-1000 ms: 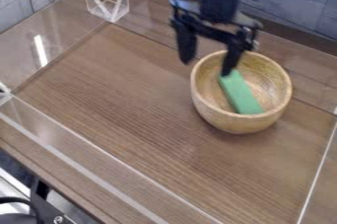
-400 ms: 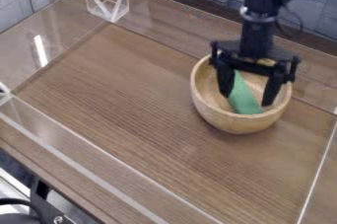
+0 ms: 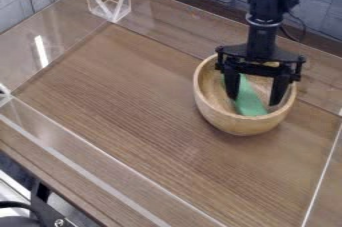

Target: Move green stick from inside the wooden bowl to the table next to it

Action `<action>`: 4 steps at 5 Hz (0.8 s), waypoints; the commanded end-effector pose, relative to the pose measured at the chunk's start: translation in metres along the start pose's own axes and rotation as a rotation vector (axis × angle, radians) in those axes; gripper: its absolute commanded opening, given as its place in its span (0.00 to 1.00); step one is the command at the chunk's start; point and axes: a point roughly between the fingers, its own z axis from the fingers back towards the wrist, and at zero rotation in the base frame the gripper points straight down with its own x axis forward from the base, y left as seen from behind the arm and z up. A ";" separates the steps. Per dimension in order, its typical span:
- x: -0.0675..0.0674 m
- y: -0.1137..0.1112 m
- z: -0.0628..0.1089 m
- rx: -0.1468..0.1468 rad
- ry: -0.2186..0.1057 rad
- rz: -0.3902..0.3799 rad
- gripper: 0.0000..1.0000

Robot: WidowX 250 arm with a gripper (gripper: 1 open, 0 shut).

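The wooden bowl (image 3: pixel 238 108) rests on the table (image 3: pixel 134 101) at the right. Inside it lies the green stick (image 3: pixel 250 100), slanting from upper left to lower right. My black gripper (image 3: pixel 255 91) points straight down into the bowl and is open. One finger (image 3: pixel 229 84) stands left of the stick, the other finger (image 3: pixel 278 89) right of it. The stick sits between the two fingers, and I cannot tell whether they touch it. Part of the stick is hidden behind the fingers.
Clear acrylic walls (image 3: pixel 54 31) run along the table's edges, with a low front wall (image 3: pixel 94 176) near the camera. A small clear bracket (image 3: pixel 107 4) stands at the far left corner. Bare wood spreads to the left of the bowl.
The gripper has swung from above the bowl's left rim to the right and sunk down into the bowl, rolling so its fingers straddle the green stick. The stick and bowl have stayed put.
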 end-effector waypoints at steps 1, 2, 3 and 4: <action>0.005 -0.007 0.017 -0.026 -0.061 0.074 1.00; 0.001 -0.010 0.018 -0.026 -0.071 0.141 1.00; 0.006 -0.012 0.008 -0.024 -0.075 0.144 1.00; 0.011 -0.013 -0.003 -0.021 -0.082 0.155 1.00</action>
